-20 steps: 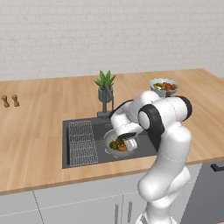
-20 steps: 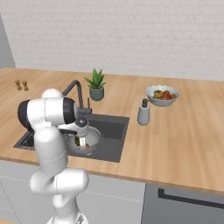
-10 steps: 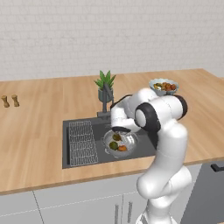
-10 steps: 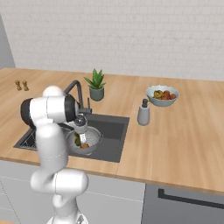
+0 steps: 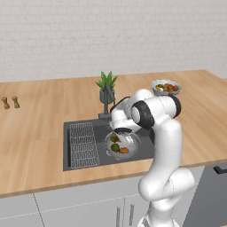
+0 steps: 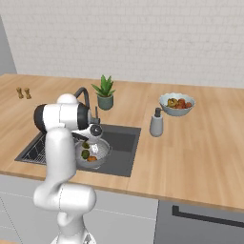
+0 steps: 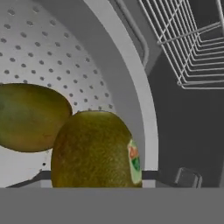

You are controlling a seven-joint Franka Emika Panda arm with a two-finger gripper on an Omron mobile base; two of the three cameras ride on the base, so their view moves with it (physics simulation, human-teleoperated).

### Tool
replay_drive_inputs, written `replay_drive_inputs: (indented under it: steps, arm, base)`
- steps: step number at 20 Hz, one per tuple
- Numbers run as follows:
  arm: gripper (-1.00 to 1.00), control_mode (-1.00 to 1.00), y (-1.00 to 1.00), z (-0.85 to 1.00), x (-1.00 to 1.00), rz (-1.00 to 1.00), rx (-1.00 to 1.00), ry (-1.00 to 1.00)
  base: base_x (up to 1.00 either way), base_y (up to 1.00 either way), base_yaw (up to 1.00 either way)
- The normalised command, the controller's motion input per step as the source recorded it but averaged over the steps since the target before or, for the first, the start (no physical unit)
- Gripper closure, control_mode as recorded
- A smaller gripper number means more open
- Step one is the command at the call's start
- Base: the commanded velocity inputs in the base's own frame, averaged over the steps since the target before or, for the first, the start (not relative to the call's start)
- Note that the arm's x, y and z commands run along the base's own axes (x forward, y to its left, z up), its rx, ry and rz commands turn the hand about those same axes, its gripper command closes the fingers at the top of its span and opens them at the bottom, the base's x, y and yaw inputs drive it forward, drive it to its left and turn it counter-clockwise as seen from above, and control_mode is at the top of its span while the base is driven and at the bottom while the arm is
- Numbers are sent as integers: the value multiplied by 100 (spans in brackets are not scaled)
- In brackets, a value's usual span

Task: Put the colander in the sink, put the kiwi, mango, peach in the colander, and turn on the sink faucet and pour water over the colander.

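Colander (image 5: 122, 145) sits in sink (image 5: 80, 128), right of wire rack (image 5: 83, 144). Inside: peach (image 5: 124, 150) at 5 o'clock, two greenish fruits (image 7: 94, 151) at 9. Gripper (image 5: 123, 131) low over colander's 12 o'clock rim; jaw spread cannot be told. Faucet (image 5: 107, 99) behind.

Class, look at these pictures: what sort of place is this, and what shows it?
Most likely a kitchen: a sink set in a wooden counter, a sink faucet, and a colander holding fruit.
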Motion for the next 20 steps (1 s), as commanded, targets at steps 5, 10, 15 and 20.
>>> replay_drive_inputs:
  steps: [5,10,15,20]
  arm:
    - [100,-100,44,-100,-1,17,-9,-8]
    - [-100,-100,16,-99,-21,18,-2,-18]
    - [-100,-100,22,-77,-74,24,0,-31]
    - [-100,-100,4,-66,-87,16,0,-15]
  base:
    - [0,0,0]
    - [0,0,0]
    - [0,0,0]
    - [0,0,0]
